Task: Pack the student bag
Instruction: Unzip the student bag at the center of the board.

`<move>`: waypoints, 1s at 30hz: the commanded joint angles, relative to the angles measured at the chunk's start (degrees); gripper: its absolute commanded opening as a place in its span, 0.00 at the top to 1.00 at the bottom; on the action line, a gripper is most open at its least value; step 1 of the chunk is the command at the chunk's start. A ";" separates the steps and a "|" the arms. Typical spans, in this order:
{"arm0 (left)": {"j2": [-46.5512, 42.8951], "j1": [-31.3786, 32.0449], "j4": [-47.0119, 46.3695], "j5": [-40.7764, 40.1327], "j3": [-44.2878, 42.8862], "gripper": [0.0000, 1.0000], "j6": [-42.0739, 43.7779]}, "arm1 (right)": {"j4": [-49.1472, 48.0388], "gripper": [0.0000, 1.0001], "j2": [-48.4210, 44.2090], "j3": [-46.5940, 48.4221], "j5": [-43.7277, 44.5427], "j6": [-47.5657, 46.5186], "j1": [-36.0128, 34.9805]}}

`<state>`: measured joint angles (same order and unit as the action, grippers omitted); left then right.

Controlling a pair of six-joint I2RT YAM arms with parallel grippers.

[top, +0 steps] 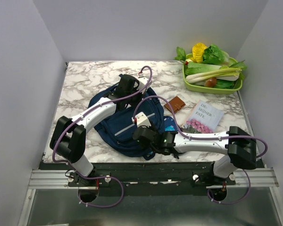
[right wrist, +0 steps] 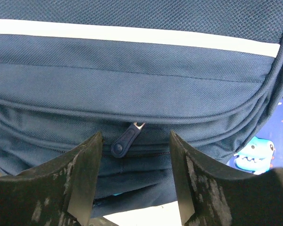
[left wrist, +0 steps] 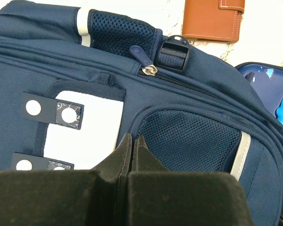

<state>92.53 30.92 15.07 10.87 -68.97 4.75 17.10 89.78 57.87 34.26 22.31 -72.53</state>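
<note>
Navy blue woven-fabric student bag (top: 125,127), the biggest thing on the white-and-grey marbled table (top: 80,80). It lies flat at the table's middle, front panel up, between the two arms.

Zip run seen from the right wrist: teeth closed, dark blue plastic zip pull (right wrist: 124,142) lying on the seam. Over it hangs the right gripper (right wrist: 135,139), its jaws parted to either side of the pull and gripping nothing. Judged to be lining up on the pull so the compartment can be opened.

At the bag's far side is the left gripper (left wrist: 133,141), jaws pressed together and tips down on the cloth between a light grey patch (left wrist: 92,122) and a navy mesh pocket (left wrist: 188,141). Whether a fold is pinched cannot be told. Likely purpose: steadying the bag against the tug of the zip.

Look of the bag: cloth slack and soft, with a pale grey stripe (right wrist: 132,34) across the panel. A second zip pull (left wrist: 142,55) sits beside a black plastic buckle (left wrist: 174,51).

Outward on the right:
- a blue pencil case with a cartoon dinosaur (left wrist: 273,94), against the bag's edge
- a tan leather wallet (top: 175,104), just beyond it
- a paperback with flowers on its cover (top: 203,117), further right
- a green tray of vegetables (top: 212,89), in the far corner, well apart

The near items look staged for packing.
</note>
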 commanded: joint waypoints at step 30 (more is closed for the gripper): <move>4.59 -0.15 -11.99 -7.53 -6.70 1.00 -6.77 | -4.70 0.99 3.91 4.18 -8.14 -0.59 -5.25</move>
<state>96.40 31.00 14.39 8.73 -71.35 1.10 16.86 92.27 60.93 32.73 24.38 -75.50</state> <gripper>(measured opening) 0.011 0.025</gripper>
